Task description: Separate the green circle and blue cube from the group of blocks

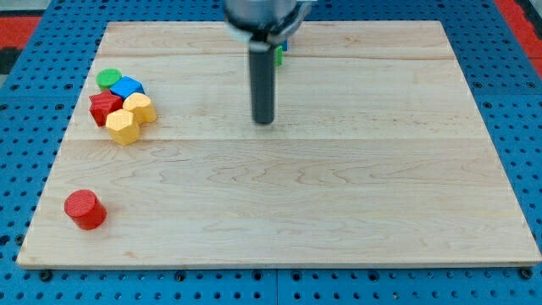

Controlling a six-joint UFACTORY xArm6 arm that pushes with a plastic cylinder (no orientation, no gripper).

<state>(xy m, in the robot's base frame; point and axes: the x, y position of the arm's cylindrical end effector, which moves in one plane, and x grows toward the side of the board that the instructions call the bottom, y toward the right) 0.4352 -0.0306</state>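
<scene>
A green circle (pixel 107 79) and a blue cube (pixel 127 87) sit at the top of a tight group near the board's left edge. Touching them are a red star-like block (pixel 105 108), a yellow block (pixel 141 108) and a yellow hexagon-like block (pixel 123 126). My tip (pixel 264 121) is on the board near the upper middle, well to the right of the group and apart from every block.
A red cylinder (pixel 85 209) stands alone at the lower left. Small green (pixel 278 56) and blue (pixel 284 44) blocks are partly hidden behind the rod near the top edge. The wooden board (pixel 339 186) lies on a blue pegboard.
</scene>
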